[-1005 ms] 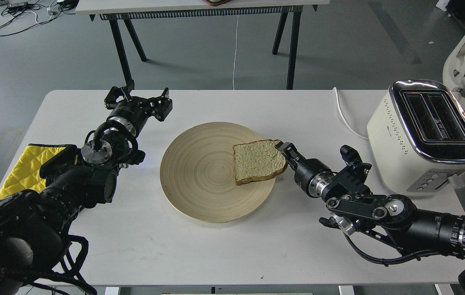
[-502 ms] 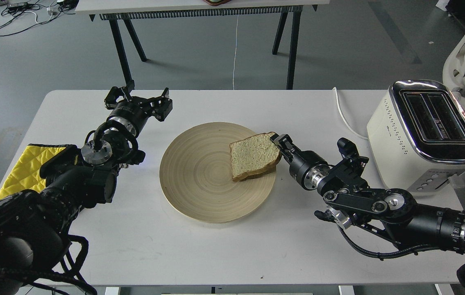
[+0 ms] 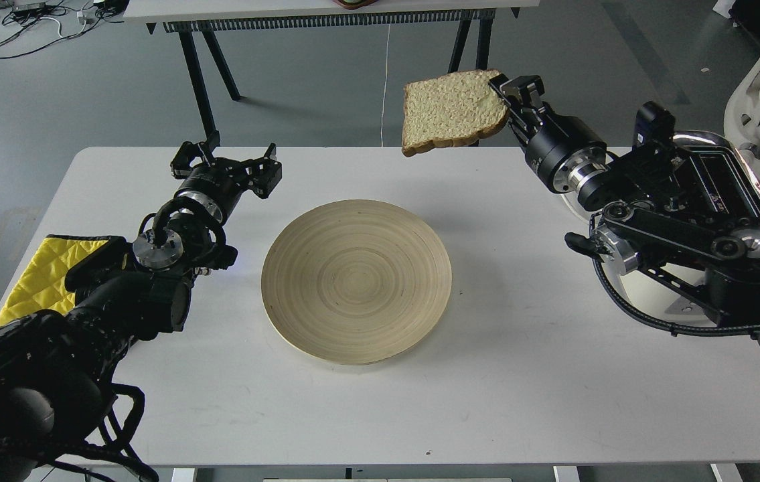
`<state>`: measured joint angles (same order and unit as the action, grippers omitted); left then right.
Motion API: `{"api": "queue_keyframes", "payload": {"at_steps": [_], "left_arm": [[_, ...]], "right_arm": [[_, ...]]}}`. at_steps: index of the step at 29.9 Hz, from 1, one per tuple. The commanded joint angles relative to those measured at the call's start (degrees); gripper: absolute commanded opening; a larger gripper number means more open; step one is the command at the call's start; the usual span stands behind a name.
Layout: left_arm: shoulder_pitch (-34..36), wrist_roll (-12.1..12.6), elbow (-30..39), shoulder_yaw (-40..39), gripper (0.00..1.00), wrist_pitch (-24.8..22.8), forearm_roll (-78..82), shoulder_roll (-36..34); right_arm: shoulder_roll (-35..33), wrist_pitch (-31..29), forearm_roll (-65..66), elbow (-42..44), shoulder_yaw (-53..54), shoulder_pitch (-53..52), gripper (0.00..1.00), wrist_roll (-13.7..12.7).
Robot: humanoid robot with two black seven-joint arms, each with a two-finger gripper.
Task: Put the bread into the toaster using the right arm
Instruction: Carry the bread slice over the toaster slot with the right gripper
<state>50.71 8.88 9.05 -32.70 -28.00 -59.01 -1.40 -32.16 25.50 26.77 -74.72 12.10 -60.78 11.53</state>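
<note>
The bread (image 3: 450,111), a pale tan slice with a brown crust, hangs in the air above the table's far edge, tilted toward me. My right gripper (image 3: 508,97) is shut on its right edge and holds it high, left of the toaster. The cream-white toaster (image 3: 748,181) with a chrome top stands at the table's right side, mostly hidden behind my right arm (image 3: 674,221). My left gripper (image 3: 227,163) is open and empty over the table's far left part.
A round wooden plate (image 3: 357,281) lies bare at the middle of the white table (image 3: 500,388). A yellow quilted cloth (image 3: 41,274) lies at the left edge. A white cord (image 3: 557,177) runs toward the toaster. A black-legged table (image 3: 326,20) stands behind.
My right gripper has lifted the bread off the plate and carried it up and toward the table's far edge. The plate is now bare. The left arm has not moved.
</note>
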Motion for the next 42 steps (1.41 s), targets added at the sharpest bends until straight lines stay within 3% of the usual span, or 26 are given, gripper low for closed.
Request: {"api": "queue_keyframes", "payload": {"at_steps": [1,10,17,23,42], "left_arm": [[0.0,0.0,0.0,0.0,1.0,0.0,0.0,0.0],[0.0,0.0,0.0,0.0,1.0,0.0,0.0,0.0],[0.0,0.0,0.0,0.0,1.0,0.0,0.0,0.0],[0.0,0.0,0.0,0.0,1.0,0.0,0.0,0.0],[0.0,0.0,0.0,0.0,1.0,0.0,0.0,0.0]], "right_arm": [[-10.5,-0.4,-0.1,-3.1,-3.1,-6.5,0.08,-1.2],[-31.8,-1.0,6.8,-8.4,-20.3,-20.2,0.09,-1.4],[-40.6,-1.2,13.8,-9.0,-29.2,-20.0,0.09,-1.2],[-41.7,-1.2,15.7,-8.9,-35.0,-18.6,0.09,-0.7],[-39.1,-1.1,16.5,-8.2,-35.0,-11.9,0.09,-1.0]]}}
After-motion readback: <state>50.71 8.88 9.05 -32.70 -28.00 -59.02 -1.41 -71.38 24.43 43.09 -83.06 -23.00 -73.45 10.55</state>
